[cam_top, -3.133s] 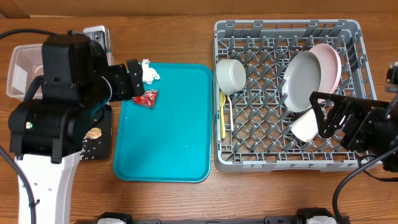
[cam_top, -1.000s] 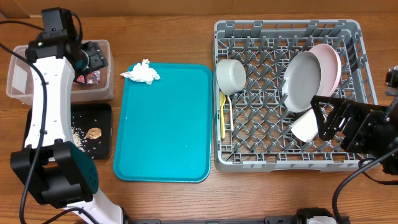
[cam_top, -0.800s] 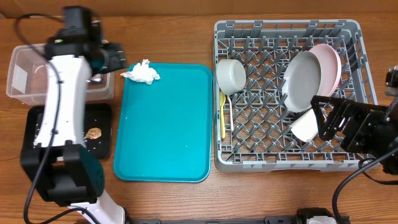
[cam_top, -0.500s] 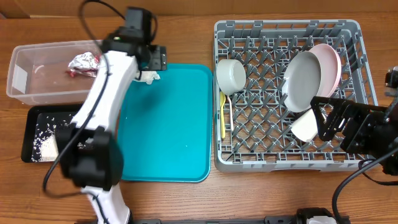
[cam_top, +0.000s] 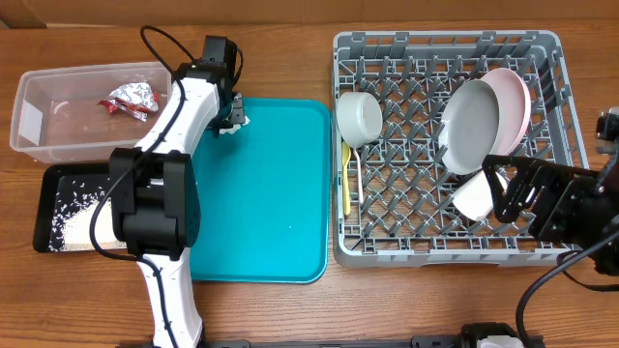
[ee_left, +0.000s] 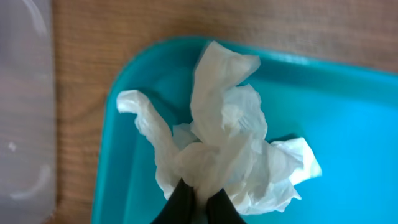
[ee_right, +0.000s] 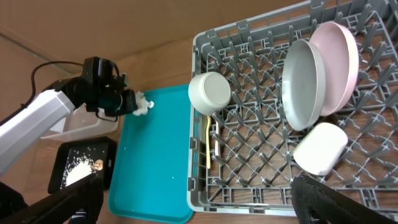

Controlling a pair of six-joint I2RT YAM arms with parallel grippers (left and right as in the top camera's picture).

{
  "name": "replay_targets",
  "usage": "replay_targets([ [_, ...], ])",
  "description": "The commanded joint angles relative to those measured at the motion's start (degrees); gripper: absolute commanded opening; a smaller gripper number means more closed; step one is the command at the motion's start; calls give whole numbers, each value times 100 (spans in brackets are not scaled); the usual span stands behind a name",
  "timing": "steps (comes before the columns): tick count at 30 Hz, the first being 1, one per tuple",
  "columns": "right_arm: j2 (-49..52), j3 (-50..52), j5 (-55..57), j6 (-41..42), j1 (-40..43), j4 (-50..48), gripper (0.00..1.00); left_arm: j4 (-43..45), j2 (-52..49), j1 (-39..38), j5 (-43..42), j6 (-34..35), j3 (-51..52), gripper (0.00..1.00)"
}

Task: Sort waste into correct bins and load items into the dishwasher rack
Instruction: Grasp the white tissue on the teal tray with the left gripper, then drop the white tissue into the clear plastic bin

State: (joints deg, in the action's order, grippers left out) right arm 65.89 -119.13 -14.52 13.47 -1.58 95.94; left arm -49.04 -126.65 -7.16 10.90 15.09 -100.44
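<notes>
A large flat teal plastic tray point(cam_top: 261, 193) with rounded corners lies on the brown wood-grain tabletop point(cam_top: 290, 314), left of centre, its long sides running front to back.

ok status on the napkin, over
Left gripper shut on napkin, teal tray corner. Right gripper open at dishwasher rack. Nothing in the way.

L arm point(cam_top: 184, 106): white links, black joints. L claw point(ee_left: 199, 202) black. R arm point(cam_top: 571, 208) black and white, black cable point(cam_top: 520, 309).
</notes>
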Motion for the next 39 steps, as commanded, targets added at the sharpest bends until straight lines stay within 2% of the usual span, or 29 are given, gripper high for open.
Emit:
replay_targets([
  [1, -24, -17, 146, 4, -28, -39, 100, -363, 205, -48, -612, 31, -92, 4],
  [7, -24, -17, 210, 7, -28, -129, 100, -1191, 1259, -39, -1082, 26, -186, 4],
  [10, -24, -17, 210, 4, -28, -129, 100, -1169, 1875, 94, -804, -9, -186, 4],
  [13, -24, -17, 208, 7, -28, -127, 100, -997, 2282, 398, -81, -2, -184, 4],
  [15, -24, -17, 208, 9, -28, -125, 100, -874, 2347, 682, 138, -2, -184, 4],
  [21, -7, -20, 208, 7, -28, -164, 100, -634, 1869, 1731, 4, 24, -184, 4],
  [22, -7, -20, 208, 4, -28, -175, 100, -614, 1805, 1832, -160, -44, -184, 20],
  [24, -11, -20, 210, -101, -28, -247, 100, -699, 1838, 1971, -992, -568, -205, 39],
  [28, -9, -20, 205, -149, -28, -459, 100, -1237, 2201, 1976, -1460, -726, -688, 56],
  [31, -9, -20, 205, -170, -28, -439, 100, -1786, 2605, 1932, -1569, -765, -1303, 96],
  [32, -11, -20, 203, -168, -28, -426, 100, -2000, 2750, 1921, -1628, -767, -1517, 100],
  [39, -81, -22, 203, -168, -28, -435, 100, -3303, 3987, 1648, -2415, -1113, -2468, 100],
])
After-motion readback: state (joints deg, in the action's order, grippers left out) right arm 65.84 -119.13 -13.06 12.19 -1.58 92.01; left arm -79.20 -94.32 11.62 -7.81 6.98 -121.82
